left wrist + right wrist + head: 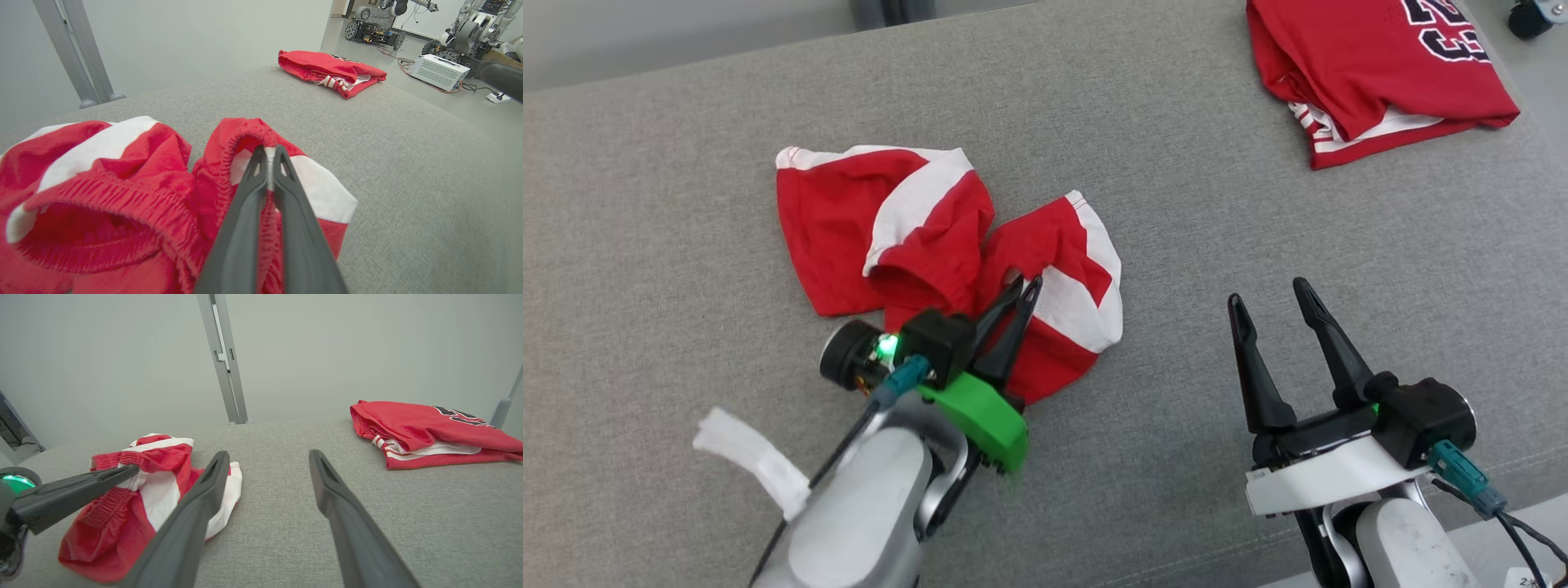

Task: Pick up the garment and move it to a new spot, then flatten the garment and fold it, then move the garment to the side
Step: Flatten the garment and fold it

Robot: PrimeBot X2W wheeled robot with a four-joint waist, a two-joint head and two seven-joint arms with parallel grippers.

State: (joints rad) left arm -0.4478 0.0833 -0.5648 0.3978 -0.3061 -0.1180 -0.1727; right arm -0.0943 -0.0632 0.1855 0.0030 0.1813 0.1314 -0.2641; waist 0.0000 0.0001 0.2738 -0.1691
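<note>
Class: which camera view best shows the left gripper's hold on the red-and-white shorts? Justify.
Left wrist view: the left gripper pinches the shorts by their elastic edge, close up. Head view shows it from above; right wrist view, from the side.

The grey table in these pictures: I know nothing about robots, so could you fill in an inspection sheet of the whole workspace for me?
Surface: grey fabric surface, flat.
Job's things: red and white shorts, crumpled, not yet flattened.
Clutter: folded red jersey at the far right corner, apart from the shorts.
Grippers: left gripper shut on the shorts' waistband; right gripper open, empty, beside the shorts.
Cables: teal-plugged cable at the right wrist, another at the left.
Surroundings: pale wall, grey post; wheeled robots and a white box on the floor beyond.
</note>
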